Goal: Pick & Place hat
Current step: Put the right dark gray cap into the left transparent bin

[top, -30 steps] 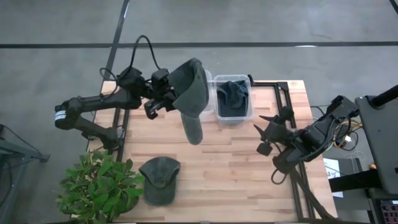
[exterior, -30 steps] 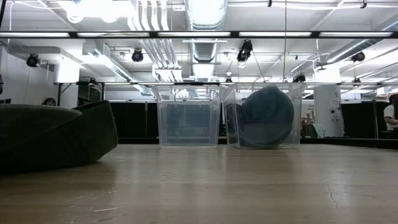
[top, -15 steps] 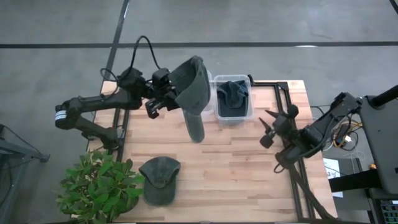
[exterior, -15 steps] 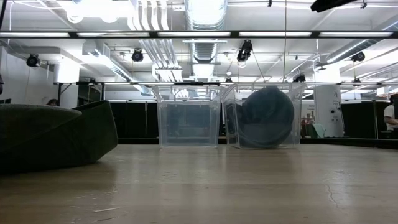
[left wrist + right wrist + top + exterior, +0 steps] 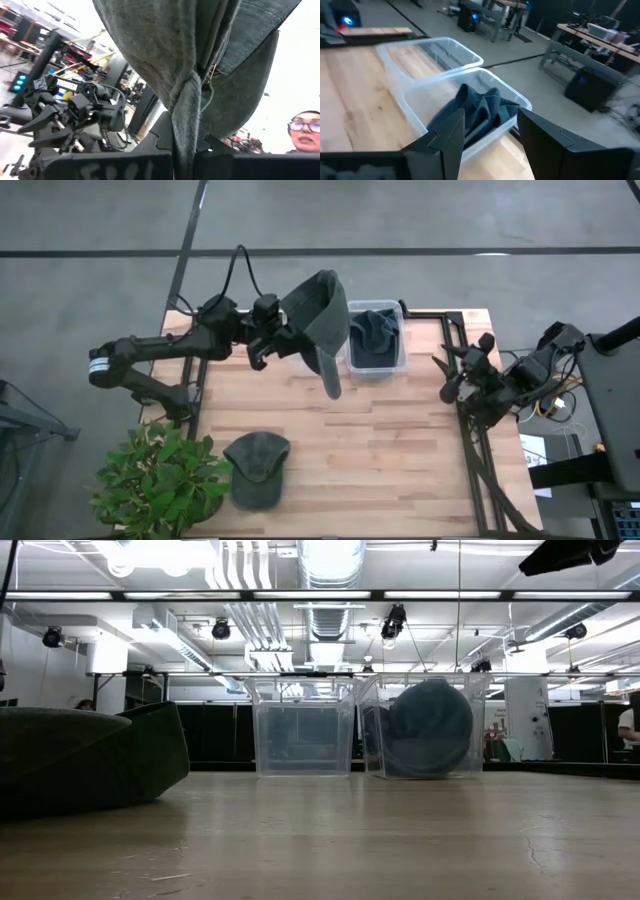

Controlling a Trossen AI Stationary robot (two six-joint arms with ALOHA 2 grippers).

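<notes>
Hanging above the far middle of the counter [image 5: 400, 450], a dark green hat [image 5: 322, 330] droops from the left end effector [image 5: 272, 345], its crown bunched near the grip and its brim trailing downward toward the wood; in the left wrist view the cloth [image 5: 200, 65] is pinched into a tight fold between the closed fingers. The left arm reaches in from the left edge, stretched nearly level, with the hat just beside two clear bins at the far edge. The nearer bin [image 5: 336, 330] is mostly hidden by the hat; the other bin [image 5: 376, 340] holds a dark blue hat [image 5: 373, 332]. A second green hat [image 5: 256, 468] lies flat near the front edge, beside a potted plant [image 5: 160, 480]. The right end effector [image 5: 463, 375] sits at the counter's right edge, fingers spread apart and holding nothing.
</notes>
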